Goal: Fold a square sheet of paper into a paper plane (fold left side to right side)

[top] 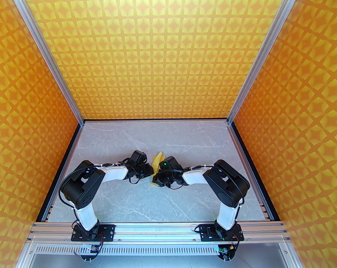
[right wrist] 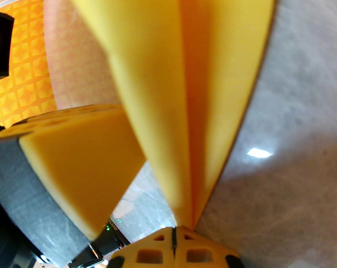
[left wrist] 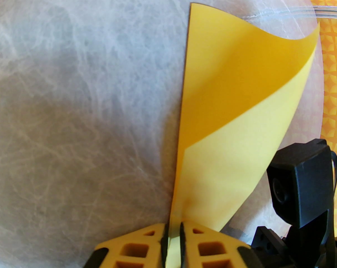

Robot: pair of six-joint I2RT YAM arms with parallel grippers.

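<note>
The orange star-patterned walls (top: 168, 52) are boxing in a grey marbled desk (top: 146, 202). The left arm (top: 112, 174) and right arm (top: 197, 174) are bending inward, their wrists nearly meeting at mid-desk. Between them the square sheet of paper (top: 158, 160) is standing up off the desk, curling over on itself. The left jaws are clamping one lower corner of it. The right jaws, pressed fully together, are pinching the doubled paper where its layers converge.
</note>
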